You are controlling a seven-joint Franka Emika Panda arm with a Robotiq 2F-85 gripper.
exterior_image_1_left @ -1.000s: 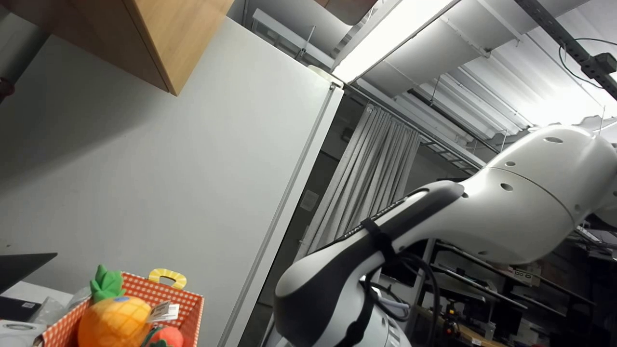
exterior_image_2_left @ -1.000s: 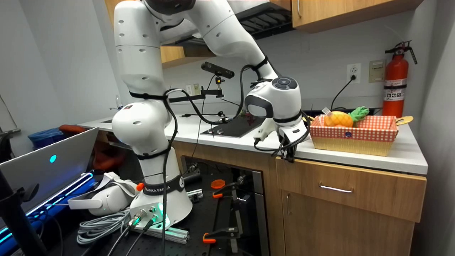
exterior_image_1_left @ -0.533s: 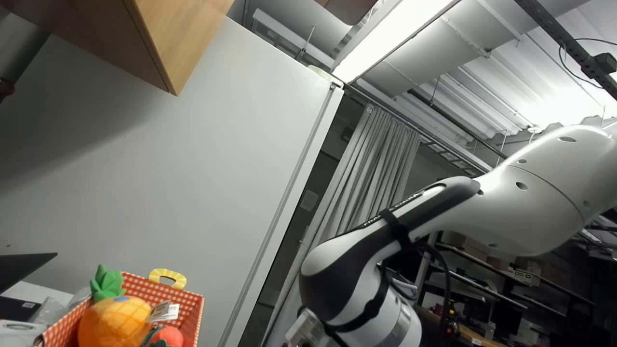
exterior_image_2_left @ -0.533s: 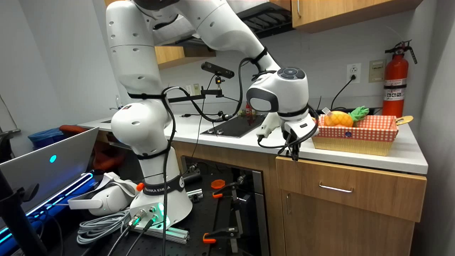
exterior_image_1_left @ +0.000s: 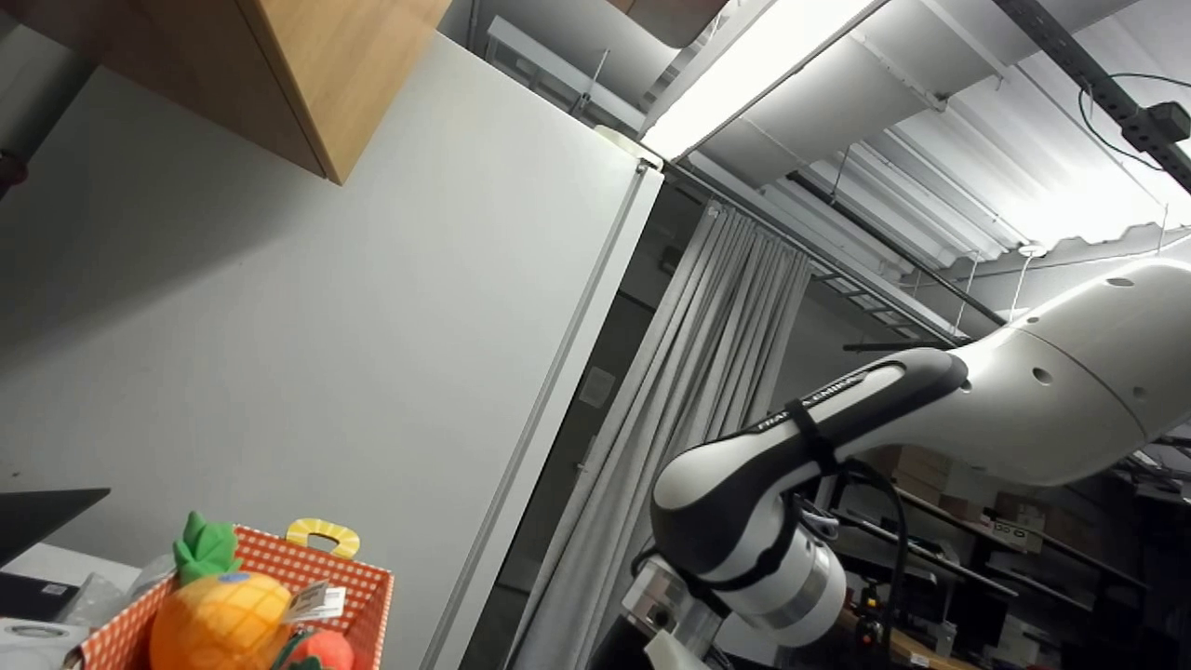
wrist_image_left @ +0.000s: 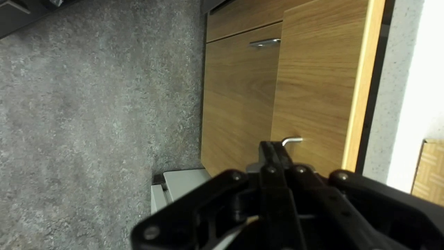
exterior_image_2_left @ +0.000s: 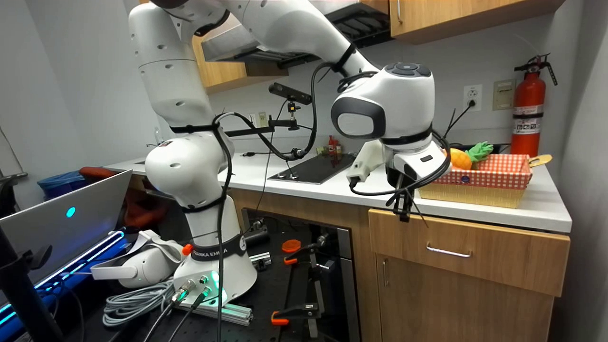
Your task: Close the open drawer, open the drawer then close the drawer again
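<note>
Fully closed and holding nothing, the claw [wrist_image_left: 271, 144] hangs near the drawer [exterior_image_2_left: 494, 261], which stands slightly ajar beneath the counter [exterior_image_2_left: 541, 204]. At least 1 close appears left; whether the 1st close and the reopening are done cannot be told.

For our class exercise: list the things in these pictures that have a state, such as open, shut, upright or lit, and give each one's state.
Drawer, slightly open.
Cabinet door below it, shut.
Gripper, shut, nothing seen in its grip.
Basket, upright, with a toy pineapple in it.
Laptop, open.
Fire extinguisher, upright.
Ceiling light, lit.
Power plug, in the wall outlet.
Cooktop, cannot tell whether on or off.
</note>
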